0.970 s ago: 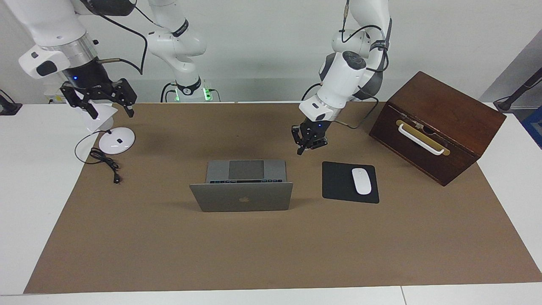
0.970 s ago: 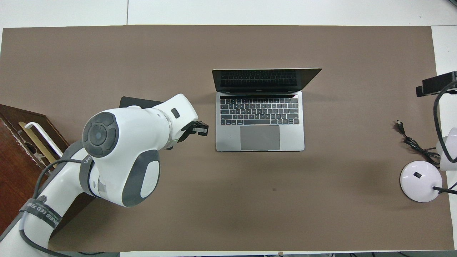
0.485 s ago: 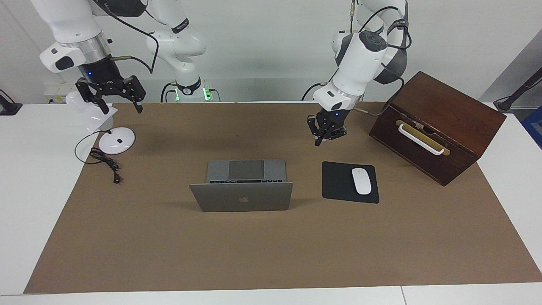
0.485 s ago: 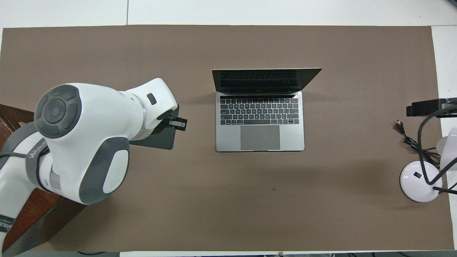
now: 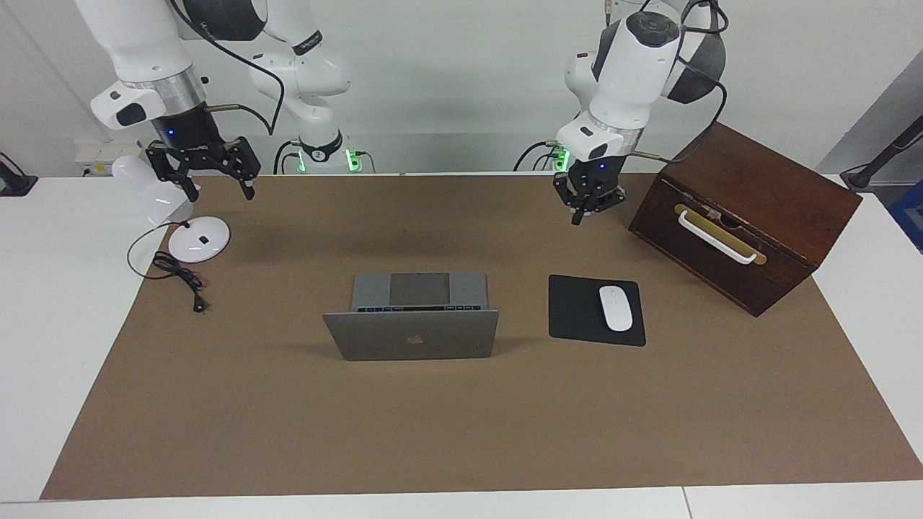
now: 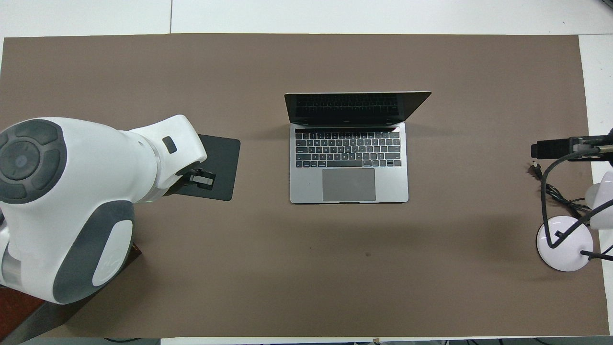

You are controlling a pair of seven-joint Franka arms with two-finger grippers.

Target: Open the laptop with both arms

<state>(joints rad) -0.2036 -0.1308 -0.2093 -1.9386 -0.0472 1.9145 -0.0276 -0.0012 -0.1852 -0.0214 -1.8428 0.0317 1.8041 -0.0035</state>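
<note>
In the facing view, the left arm has risen and pulled back toward its base since one second ago. The left hand, which hung low just beside the laptop, is now up in the air over the brown mat, close to the wooden box; its fingertips are together and it carries nothing. The right hand has gone a little lower and hangs over the desk lamp at its own end of the worktop; its fingers stand apart and hold nothing. The laptop has not moved: it stands open in the middle of the mat, well apart from both hands, with the lid upright and the logo toward this camera. I judge the opening is finished and the arms are going back to rest.

The wooden box is the only container. It is closed, with a white handle on its front, so its content cannot be seen. The white mouse lies on the black mouse pad, below the left hand.

In the overhead view, the left hand has drawn away from the laptop and now covers the mouse pad. The keyboard and the trackpad are fully shown. Of the right arm only a dark part shows at the edge, above the lamp base.
</note>
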